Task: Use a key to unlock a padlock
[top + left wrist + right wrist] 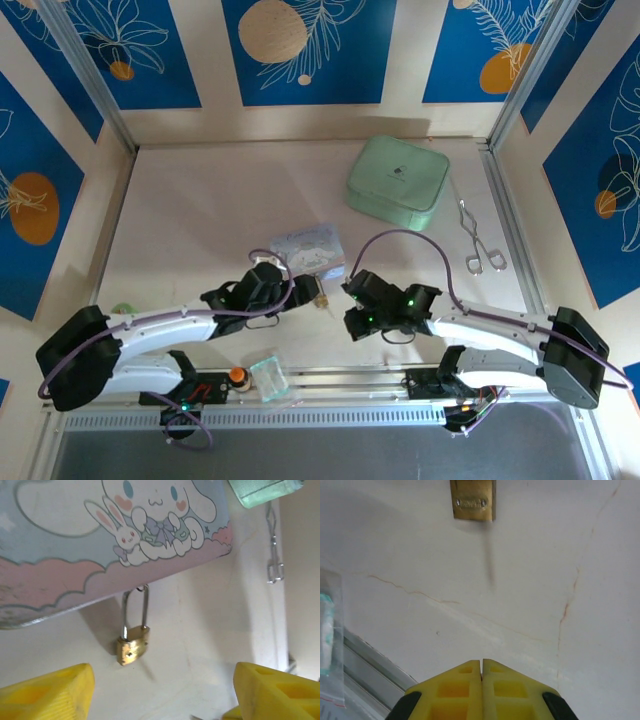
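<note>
From the top camera, my left claw [303,291] sits just left of the padlock [322,299], which lies on the table [200,210] at the near edge of the cartoon tin [310,250]. On the left wrist camera the yellow fingers [47,692] stand wide apart. The padlock [132,650] lies ahead of them and a little left of the gap's middle, apart from both. Its brass body points toward me and its thin shackle [135,611] reaches up to the tin's rim [110,582].

To the right of the padlock, the right claw [351,290] faces it from the other side. On the right wrist camera the fingers [455,692] are pressed together with only a hairline seam between them. The padlock [472,500] is straight ahead at the top edge, well clear of the tips. A thin grey streak [490,567] runs below it; I cannot tell whether that is the key or only a shadow.

Farther right lie a mint green case [397,188] and silver tongs [480,240].
</note>
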### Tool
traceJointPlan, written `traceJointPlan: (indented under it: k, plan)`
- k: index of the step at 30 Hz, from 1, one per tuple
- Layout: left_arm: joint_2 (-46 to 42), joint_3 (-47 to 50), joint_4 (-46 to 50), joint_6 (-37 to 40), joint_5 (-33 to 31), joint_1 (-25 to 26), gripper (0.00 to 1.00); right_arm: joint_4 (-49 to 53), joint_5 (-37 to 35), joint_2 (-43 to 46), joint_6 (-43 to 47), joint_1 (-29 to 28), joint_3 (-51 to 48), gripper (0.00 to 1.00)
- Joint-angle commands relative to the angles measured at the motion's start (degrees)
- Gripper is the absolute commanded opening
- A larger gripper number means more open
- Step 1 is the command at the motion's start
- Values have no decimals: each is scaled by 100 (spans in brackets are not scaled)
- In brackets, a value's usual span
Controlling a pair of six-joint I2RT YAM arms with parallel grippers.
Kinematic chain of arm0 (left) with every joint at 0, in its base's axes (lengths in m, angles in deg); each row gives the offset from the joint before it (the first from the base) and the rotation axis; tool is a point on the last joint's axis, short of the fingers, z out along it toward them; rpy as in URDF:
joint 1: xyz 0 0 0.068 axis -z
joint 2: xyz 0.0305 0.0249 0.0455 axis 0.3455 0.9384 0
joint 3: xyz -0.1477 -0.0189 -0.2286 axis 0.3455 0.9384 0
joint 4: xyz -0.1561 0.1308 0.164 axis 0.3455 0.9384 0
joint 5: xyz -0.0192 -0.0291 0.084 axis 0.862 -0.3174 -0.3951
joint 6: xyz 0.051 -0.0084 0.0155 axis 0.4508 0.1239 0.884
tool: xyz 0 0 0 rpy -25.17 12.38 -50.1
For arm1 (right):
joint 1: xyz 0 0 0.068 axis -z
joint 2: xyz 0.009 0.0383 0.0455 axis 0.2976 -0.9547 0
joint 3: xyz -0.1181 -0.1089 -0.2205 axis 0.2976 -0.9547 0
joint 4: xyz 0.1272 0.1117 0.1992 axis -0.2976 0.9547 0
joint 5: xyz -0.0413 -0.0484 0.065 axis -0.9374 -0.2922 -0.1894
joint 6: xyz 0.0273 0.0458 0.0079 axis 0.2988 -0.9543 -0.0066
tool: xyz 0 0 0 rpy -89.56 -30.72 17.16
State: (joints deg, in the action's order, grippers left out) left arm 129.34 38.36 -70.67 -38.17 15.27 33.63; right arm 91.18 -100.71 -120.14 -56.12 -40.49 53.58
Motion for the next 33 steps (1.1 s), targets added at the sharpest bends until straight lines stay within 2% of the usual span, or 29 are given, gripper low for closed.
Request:
traceJointPlan:
  k: [1, 5, 10, 13, 18, 22, 26, 31, 33]
  plan:
    - [-22, 380, -1072, -1640, 87, 168, 82, -160, 213, -40, 382, 132, 328, 4]
    - [-118, 713, -1925, -2997, -45, 214, 97, -399, 180, -340, 525, 190, 769, 4]
    - [-187, 968, -2247, -4182, -139, 229, 100, -943, 64, -767, 521, 173, 1259, 4]
    - [-250, 1125, -2786, -4588, -442, 327, 100, -1419, 28, -995, 538, 43, 1383, 4]
    - [-734, 1192, -2339, -4989, -919, 335, 100, -2084, 82, -1193, 375, -125, 1432, 4]
    - [-902, 1213, -2238, -5072, -1012, 333, 100, -2483, 296, -1338, 248, -95, 1398, 3]
    - [-985, 1366, -2361, -5178, -1120, 328, 88, -2601, 457, -1373, 273, -144, 1333, 3]
    - [-1239, 1361, -1811, -5195, -1223, 320, 58, -2622, 538, -1086, 238, -101, 1080, 3]
    - [-1280, 1347, -1677, -5168, -1229, 320, 50, -2571, 570, -1042, 230, -60, 1023, 3]
